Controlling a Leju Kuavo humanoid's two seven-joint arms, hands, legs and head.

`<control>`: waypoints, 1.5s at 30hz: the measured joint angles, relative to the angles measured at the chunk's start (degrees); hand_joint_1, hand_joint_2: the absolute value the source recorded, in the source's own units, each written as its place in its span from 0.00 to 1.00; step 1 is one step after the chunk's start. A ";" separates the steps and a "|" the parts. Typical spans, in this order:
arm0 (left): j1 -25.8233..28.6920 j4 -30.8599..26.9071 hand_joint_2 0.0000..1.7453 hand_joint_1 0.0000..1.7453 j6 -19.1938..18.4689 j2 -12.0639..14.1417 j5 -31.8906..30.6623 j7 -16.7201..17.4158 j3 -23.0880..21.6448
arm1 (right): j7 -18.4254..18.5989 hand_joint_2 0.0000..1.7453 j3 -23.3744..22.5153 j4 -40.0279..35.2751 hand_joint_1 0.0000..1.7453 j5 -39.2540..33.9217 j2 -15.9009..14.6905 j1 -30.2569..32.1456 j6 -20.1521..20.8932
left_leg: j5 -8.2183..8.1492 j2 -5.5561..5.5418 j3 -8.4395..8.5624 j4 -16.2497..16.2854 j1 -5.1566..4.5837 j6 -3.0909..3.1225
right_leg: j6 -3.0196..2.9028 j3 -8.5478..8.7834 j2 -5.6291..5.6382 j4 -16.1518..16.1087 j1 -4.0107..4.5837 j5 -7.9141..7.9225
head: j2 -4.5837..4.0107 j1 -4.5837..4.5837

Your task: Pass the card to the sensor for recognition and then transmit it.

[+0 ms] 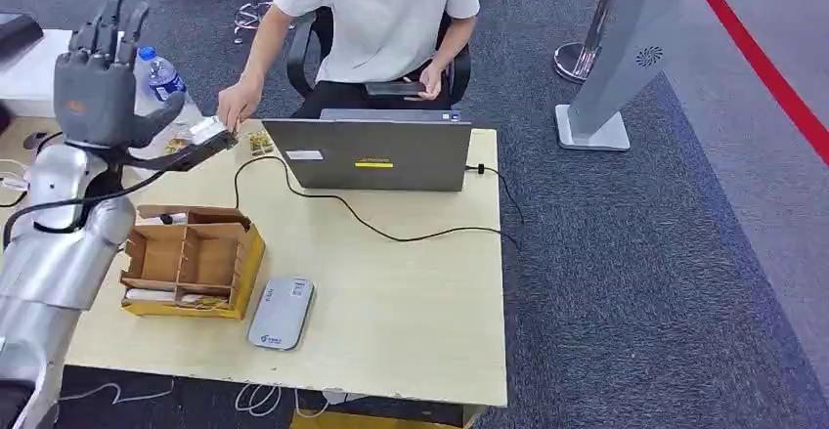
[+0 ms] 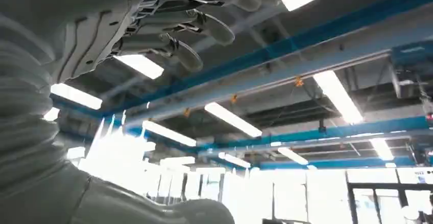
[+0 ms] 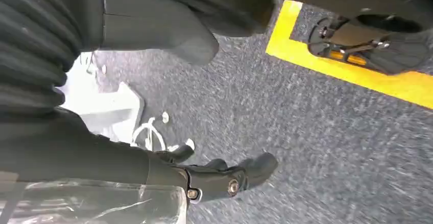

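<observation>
My left hand [image 1: 98, 77] is raised at the table's far left corner, fingers spread and pointing up, nothing in its palm. In the left wrist view its fingers [image 2: 204, 25] stretch out bare against a ceiling. Just right of its thumb a seated person's hand [image 1: 238, 105] pinches the white card [image 1: 207, 130]. The grey card sensor [image 1: 282, 312] lies flat near the table's front edge. My right hand [image 3: 219, 175] hangs over grey carpet with its fingers loose and holds nothing.
A cardboard divider box [image 1: 192, 259] stands beside the sensor. A grey laptop [image 1: 376, 153] sits at the back of the table [image 1: 411, 292], and a black cable [image 1: 391, 235] runs across it. A water bottle [image 1: 162, 75] stands behind my left hand. A grey kiosk stand [image 1: 626, 58] is on the right.
</observation>
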 joint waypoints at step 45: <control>27.18 59.34 1.00 0.00 -34.18 -22.04 55.70 -1.76 89.71 | -5.14 1.00 -3.91 0.02 0.00 1.94 -3.45 1.96 2.19 | -0.38 -0.86 0.18 0.12 -0.01 0.13 | 0.09 0.48 -0.93 -0.09 -0.01 -0.61 | 0.00 -0.04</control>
